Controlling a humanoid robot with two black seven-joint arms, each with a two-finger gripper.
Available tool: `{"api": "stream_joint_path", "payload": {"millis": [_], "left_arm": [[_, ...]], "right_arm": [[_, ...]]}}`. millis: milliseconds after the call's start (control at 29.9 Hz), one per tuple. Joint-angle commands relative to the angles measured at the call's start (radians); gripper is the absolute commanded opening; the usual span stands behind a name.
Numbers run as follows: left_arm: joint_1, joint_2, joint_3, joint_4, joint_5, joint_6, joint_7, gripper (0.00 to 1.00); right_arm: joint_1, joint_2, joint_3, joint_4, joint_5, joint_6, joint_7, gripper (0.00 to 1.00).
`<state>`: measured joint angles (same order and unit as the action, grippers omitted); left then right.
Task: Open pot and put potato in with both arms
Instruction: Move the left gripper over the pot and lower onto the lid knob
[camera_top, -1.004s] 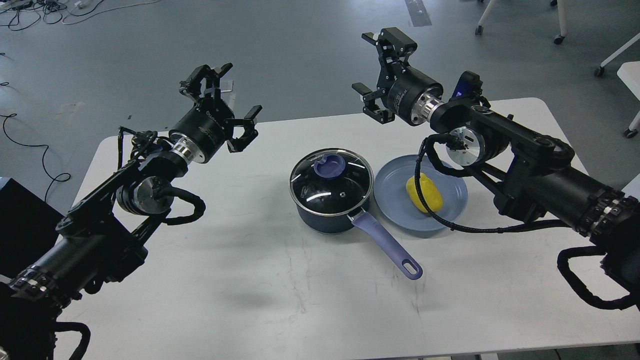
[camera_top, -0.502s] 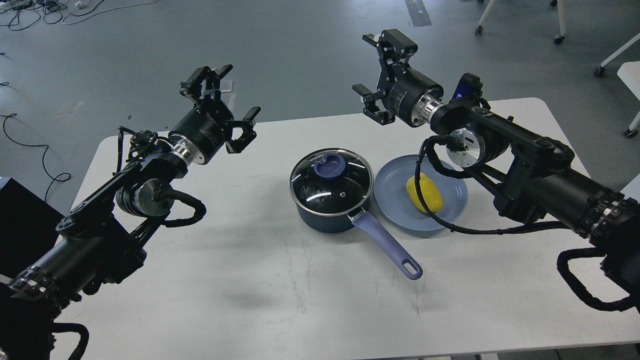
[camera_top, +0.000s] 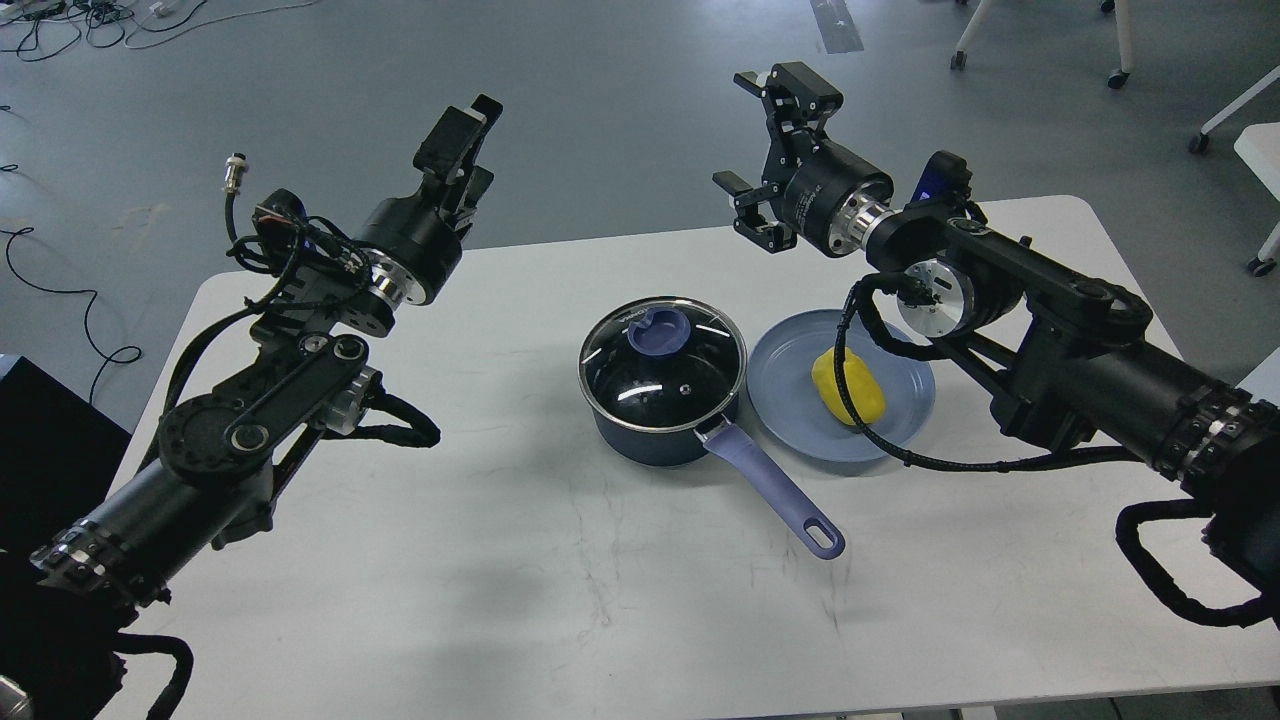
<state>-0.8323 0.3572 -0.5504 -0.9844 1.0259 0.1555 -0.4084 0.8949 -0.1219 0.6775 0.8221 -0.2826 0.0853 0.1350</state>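
Observation:
A dark blue pot (camera_top: 650, 440) stands mid-table with its glass lid (camera_top: 690, 385) on; the lid has a purple knob (camera_top: 656, 328). The pot's purple handle (camera_top: 775, 490) points to the front right. A yellow potato (camera_top: 848, 385) lies on a light blue plate (camera_top: 790, 390) right of the pot, partly crossed by my right arm's cable. My left gripper (camera_top: 460, 140) is raised over the table's far left edge and seen side-on, so its fingers overlap. My right gripper (camera_top: 762, 140) is open and empty, raised behind the plate.
The white table (camera_top: 560, 600) has rounded corners. Beyond its far edge is grey floor with cables (camera_top: 60, 20) at the far left. Chair legs and castors (camera_top: 1120, 75) stand at the far right.
My left arm has turned at the wrist and elbow, so its gripper now points about level and is seen side-on. My right gripper has shifted slightly right. Pot, lid and potato have not moved.

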Motion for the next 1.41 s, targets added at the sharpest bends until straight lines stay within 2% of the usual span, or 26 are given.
{"api": "stream_joint_path", "payload": {"millis": [0, 100, 335, 535, 669, 770, 836, 1037, 1204, 1372], "left_arm": [[-0.031, -0.003, 0.082, -0.002, 0.156, 0.016, -0.08, 0.98], [-0.079, 0.006, 0.184, 0.0, 0.315, 0.065, -0.08, 0.98], [-0.157, 0.008, 0.322, 0.015, 0.489, 0.085, -0.08, 0.98], [-0.191, 0.0, 0.36, 0.023, 0.703, 0.095, -0.08, 0.98], [-0.218, -0.009, 0.379, 0.027, 0.729, 0.095, -0.08, 0.98], [-0.252, -0.055, 0.457, 0.067, 0.721, 0.096, -0.08, 0.98], [-0.249, -0.088, 0.464, 0.108, 0.721, 0.099, -0.08, 0.98], [-0.223, -0.122, 0.497, 0.178, 0.72, 0.101, -0.08, 0.98], [-0.162, -0.13, 0.544, 0.24, 0.717, 0.189, -0.08, 0.98], [-0.157, -0.124, 0.557, 0.239, 0.712, 0.223, -0.08, 0.98]], "right_arm": [[-0.013, -0.002, 0.02, 0.0, 0.0, -0.001, 0.0, 1.0], [-0.017, -0.004, 0.037, 0.0, 0.0, -0.002, 0.0, 1.0], [-0.027, -0.025, 0.076, -0.004, 0.0, -0.007, 0.0, 1.0], [-0.068, -0.051, 0.112, -0.003, 0.003, -0.019, -0.005, 1.0], [-0.085, -0.068, 0.143, -0.003, 0.011, -0.021, -0.011, 1.0], [-0.106, -0.07, 0.198, -0.003, 0.026, -0.029, -0.026, 1.0], [-0.108, -0.07, 0.203, -0.003, 0.043, -0.035, -0.047, 1.0], [-0.111, -0.071, 0.206, -0.003, 0.049, -0.036, -0.054, 1.0], [-0.113, -0.079, 0.203, -0.006, 0.048, -0.039, -0.055, 1.0], [-0.108, -0.078, 0.203, -0.008, 0.048, -0.039, -0.055, 1.0]]}}
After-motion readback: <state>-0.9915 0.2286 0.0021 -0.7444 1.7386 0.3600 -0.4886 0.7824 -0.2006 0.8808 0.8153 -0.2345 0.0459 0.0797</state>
